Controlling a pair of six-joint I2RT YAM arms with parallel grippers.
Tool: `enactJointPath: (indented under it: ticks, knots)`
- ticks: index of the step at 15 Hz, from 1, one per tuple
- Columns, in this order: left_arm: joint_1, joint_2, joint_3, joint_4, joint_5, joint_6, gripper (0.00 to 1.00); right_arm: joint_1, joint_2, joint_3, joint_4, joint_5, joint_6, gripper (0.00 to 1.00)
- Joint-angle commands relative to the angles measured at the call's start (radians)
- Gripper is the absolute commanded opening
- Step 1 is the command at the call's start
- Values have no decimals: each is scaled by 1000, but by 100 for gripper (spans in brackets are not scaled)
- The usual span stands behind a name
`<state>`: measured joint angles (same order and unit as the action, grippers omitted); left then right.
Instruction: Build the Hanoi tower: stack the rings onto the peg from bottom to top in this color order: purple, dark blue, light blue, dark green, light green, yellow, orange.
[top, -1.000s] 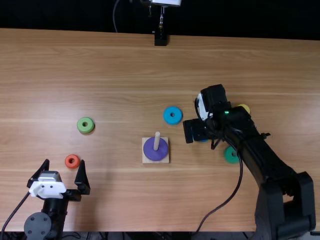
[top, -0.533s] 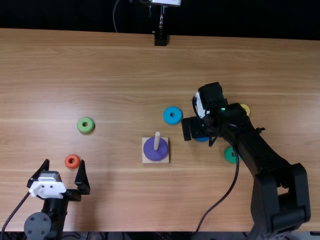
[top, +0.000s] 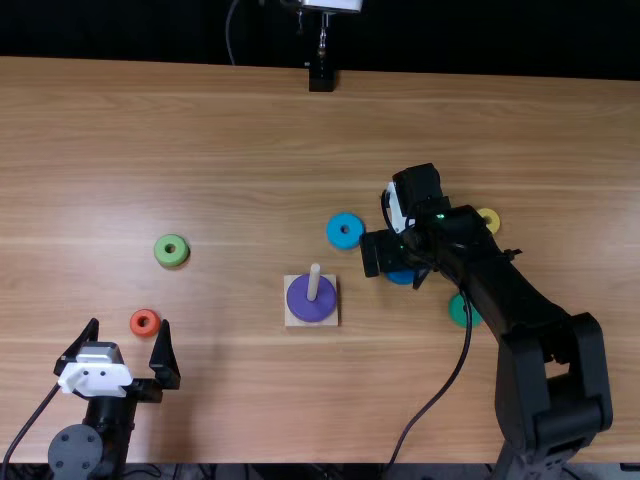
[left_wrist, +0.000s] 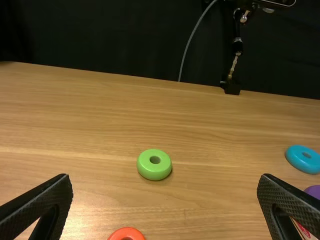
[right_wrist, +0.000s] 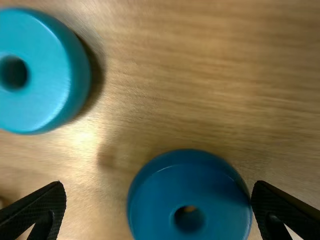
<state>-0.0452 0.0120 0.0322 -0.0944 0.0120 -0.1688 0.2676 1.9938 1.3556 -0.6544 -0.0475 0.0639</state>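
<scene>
Hanoi tower rings lie spread over the wooden surface (top: 230, 130), one of them already on the peg. The right arm (top: 545, 345) reaches in above the surface, its gripper (top: 397, 264) over the dark blue ring (right_wrist: 187, 182); its jaws are spread, one right at that ring's rim, the other apart from it. The left gripper (top: 129, 324) is near the table's near edge, jaws wide apart and holding nothing. Between the two arms sits the square base (top: 292, 319) with its upright peg (top: 314, 279), the purple ring (top: 322, 306) around it at the bottom. Just beyond the base, the light blue ring (top: 345, 219) lies flat. The dark green ring (top: 459, 311) and the smaller yellow ring (top: 491, 215) are beside the right arm, each partly hidden by it. Off to the left is the light green ring (top: 171, 261); the small orange ring (top: 136, 322) lies near the left gripper's fingertips.
</scene>
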Motion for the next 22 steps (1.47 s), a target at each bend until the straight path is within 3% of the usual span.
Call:
enactJointPath:
  ticks: [1, 5, 8, 10, 11, 12, 13, 14, 17, 22]
  knots:
    - [7, -12, -32, -1, 16, 9, 100, -5, 26, 13, -6, 9, 2, 100]
    - [7, -12, -32, -1, 16, 9, 100, -5, 26, 11, -15, 11, -1, 100]
    - [7, -12, -32, -1, 16, 9, 100, -5, 26, 13, -114, 25, 1, 100]
    - [7, -12, -32, -1, 16, 9, 100, -5, 25, 19, -144, 25, 1, 61]
    - [7, -12, -32, -1, 16, 9, 100, -5, 22, 20, -138, 25, 2, 53]
    - [7, -12, -32, -1, 16, 9, 100, -5, 22, 22, -131, 27, 6, 65]
    - [7, -12, -32, -1, 16, 9, 100, -7, 23, 23, -129, 29, 8, 94]
    - [7, -12, -32, -1, 16, 9, 100, -5, 23, 23, -129, 42, 10, 100]
    - [7, -12, -32, -1, 16, 9, 100, -4, 22, 23, -127, 51, 8, 100]
    - [7, -12, -32, -1, 16, 9, 100, -4, 25, 66, -127, 49, 12, 100]
